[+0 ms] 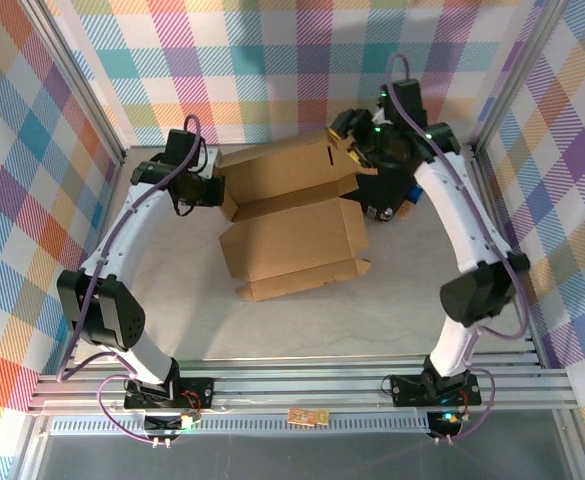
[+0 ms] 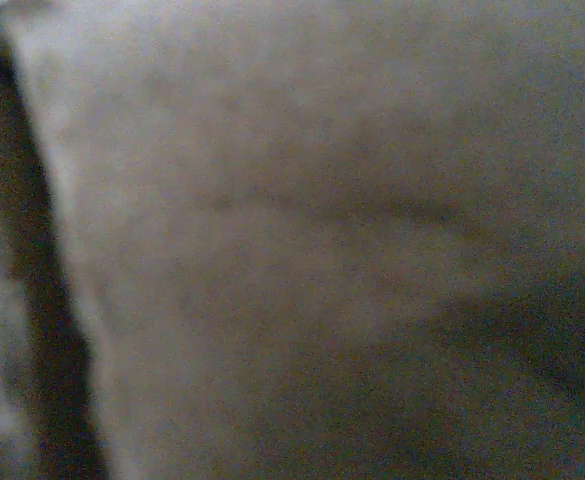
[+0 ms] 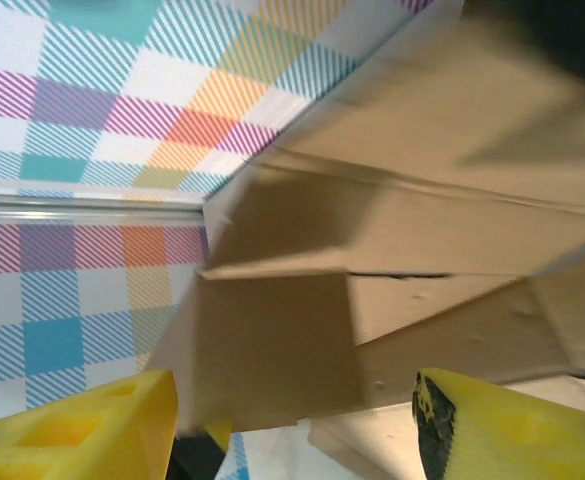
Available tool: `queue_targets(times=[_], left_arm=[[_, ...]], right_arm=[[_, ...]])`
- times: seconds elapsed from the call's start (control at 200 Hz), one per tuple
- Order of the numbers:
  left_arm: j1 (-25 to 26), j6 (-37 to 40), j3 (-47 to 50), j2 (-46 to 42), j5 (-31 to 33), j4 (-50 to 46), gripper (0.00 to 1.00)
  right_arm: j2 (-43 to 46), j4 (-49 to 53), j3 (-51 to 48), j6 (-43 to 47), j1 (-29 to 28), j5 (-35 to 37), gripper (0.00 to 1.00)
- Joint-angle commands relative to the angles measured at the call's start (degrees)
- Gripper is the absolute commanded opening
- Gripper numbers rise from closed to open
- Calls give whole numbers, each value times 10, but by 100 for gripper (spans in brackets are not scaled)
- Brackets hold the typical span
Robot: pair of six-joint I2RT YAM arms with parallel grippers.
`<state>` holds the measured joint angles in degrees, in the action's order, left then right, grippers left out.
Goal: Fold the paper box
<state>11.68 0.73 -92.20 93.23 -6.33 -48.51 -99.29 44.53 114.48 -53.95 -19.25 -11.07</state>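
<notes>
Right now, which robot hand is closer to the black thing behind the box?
Right. The right gripper is right beside the black thing; the left gripper is at the opposite side of the paper box.

Paper box [image 1: 292,220] on table [image 1: 302,330], between left hand [image 1: 220,190] and right hand [image 1: 360,152].

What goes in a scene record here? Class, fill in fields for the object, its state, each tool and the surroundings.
object: paper box, brown cardboard, on the table
state: partly folded, with a panel raised at the back
left tool: shut, at the box's left edge; whether it grips cardboard is unclear
right tool: open, a cardboard flap between its yellow fingers
nearby: black case by the box's far right corner
</notes>
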Motion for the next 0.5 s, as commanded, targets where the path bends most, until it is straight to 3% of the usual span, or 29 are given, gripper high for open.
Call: queue_targets(times=[0.0,0.185,0.495], left_arm=[[-8,-24,-38,13,-31,-37,0],[-9,-38,-75,30,-39,-82,0],[-9,-50,-77,27,-50,-87,0]], right_arm=[[98,-51,-89,65,14,19,59],[157,-79,-232,120,33,6,56],[64,-75,-210,183,36,-10,62]])
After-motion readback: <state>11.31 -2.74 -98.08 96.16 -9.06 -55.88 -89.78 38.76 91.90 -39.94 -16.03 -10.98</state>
